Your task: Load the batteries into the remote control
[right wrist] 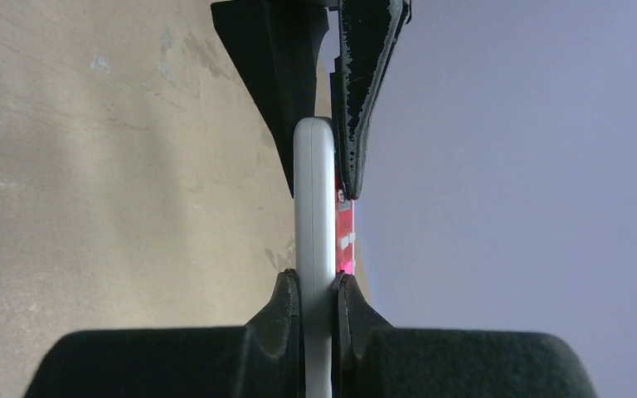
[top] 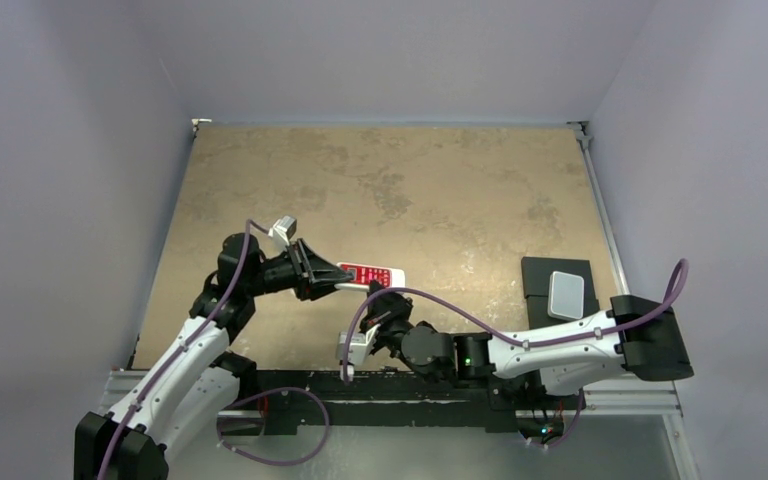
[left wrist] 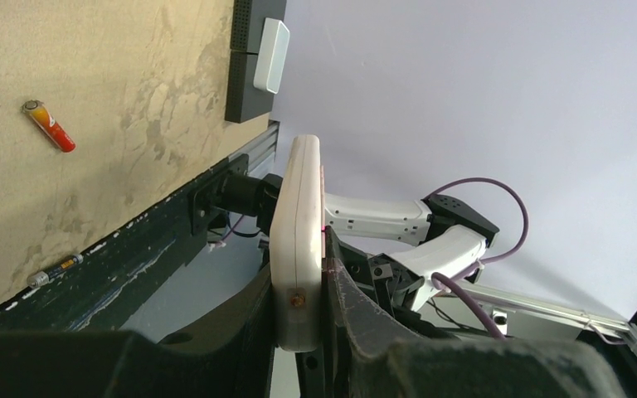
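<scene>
The remote control (top: 372,274) is held above the table between both grippers, red front up. My left gripper (top: 344,277) is shut on its left end. My right gripper (top: 374,293) is shut on its near edge. In the left wrist view the remote (left wrist: 297,215) stands edge-on between the jaws of the left gripper (left wrist: 297,278). In the right wrist view the remote (right wrist: 313,199) is pinched by the right gripper (right wrist: 316,286), with the left gripper's fingers (right wrist: 361,91) clamping it beyond. A red battery (left wrist: 50,126) lies on the table. A second slim battery (left wrist: 54,269) lies near the table's edge.
A pale grey block (top: 566,295) rests on a dark pad (top: 545,272) at the right edge of the table; it also shows in the left wrist view (left wrist: 271,54). A dark rail (top: 380,385) runs along the near edge by the arm bases.
</scene>
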`<state>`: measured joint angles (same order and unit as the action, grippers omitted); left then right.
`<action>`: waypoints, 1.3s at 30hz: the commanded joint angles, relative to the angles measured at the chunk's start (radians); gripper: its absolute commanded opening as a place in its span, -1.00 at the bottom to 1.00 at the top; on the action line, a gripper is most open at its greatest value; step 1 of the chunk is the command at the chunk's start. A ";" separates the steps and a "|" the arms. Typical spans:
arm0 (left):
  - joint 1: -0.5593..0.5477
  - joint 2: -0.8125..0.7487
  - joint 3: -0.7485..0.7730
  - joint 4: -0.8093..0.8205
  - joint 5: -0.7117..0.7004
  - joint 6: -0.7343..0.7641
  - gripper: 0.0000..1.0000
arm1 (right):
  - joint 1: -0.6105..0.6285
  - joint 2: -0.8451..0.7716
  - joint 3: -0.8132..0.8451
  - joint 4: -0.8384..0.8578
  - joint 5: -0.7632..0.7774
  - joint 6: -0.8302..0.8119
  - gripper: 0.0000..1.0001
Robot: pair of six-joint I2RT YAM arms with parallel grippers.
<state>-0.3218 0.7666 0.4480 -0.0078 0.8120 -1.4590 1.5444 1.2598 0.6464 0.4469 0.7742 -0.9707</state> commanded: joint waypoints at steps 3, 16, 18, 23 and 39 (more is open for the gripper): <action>0.004 0.014 -0.003 0.037 0.071 0.021 -1.00 | -0.003 -0.008 -0.008 0.167 0.084 -0.041 -1.00; 0.004 -0.011 0.028 0.015 0.065 0.091 0.14 | -0.003 -0.042 -0.036 0.210 0.124 -0.072 -1.00; 0.004 -0.015 0.034 0.016 0.063 0.100 0.22 | -0.003 -0.054 -0.038 0.193 0.127 -0.065 -1.00; 0.004 -0.012 0.065 0.011 0.057 0.150 0.41 | -0.003 -0.100 -0.022 0.078 0.111 0.042 -1.00; 0.004 -0.011 0.186 -0.138 -0.020 0.384 0.98 | -0.131 -0.208 0.180 -0.434 -0.139 0.540 -1.00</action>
<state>-0.3210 0.7643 0.5755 -0.1200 0.8131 -1.1648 1.4853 1.0954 0.7284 0.1455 0.7547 -0.6235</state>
